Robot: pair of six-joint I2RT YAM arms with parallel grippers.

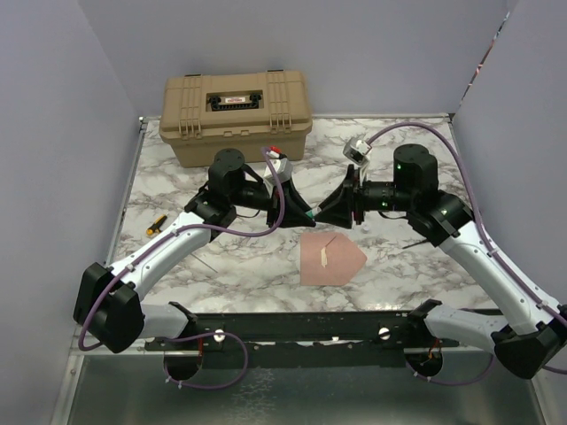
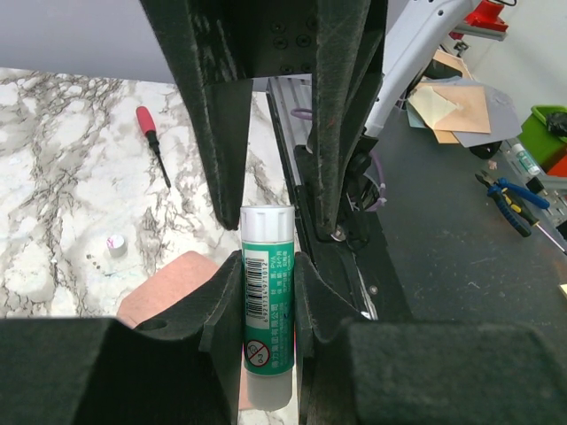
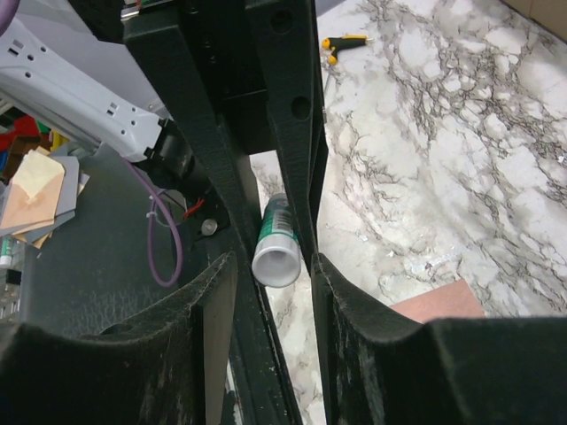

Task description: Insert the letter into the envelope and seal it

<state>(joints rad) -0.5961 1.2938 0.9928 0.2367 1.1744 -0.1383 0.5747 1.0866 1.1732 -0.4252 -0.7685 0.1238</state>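
Note:
My left gripper [image 2: 267, 266] is shut on a green glue stick [image 2: 266, 292] with white ends, held level above the table. My right gripper [image 3: 273, 261] faces it, and the stick's white end [image 3: 276, 261] lies between the right fingers with a narrow gap on each side. In the top view the two grippers [image 1: 306, 215] [image 1: 330, 212] meet tip to tip above the pinkish-brown envelope [image 1: 330, 257], which lies flat with its pointed flap toward the right. Corners of the envelope [image 2: 168, 288] [image 3: 438, 301] show in both wrist views. The letter is out of view.
A tan hard case [image 1: 235, 115] stands at the back of the marble table. A yellow-handled tool [image 1: 156, 223] lies at the left. A red-handled screwdriver [image 2: 151, 133] and a small white cap [image 2: 116, 245] lie on the marble.

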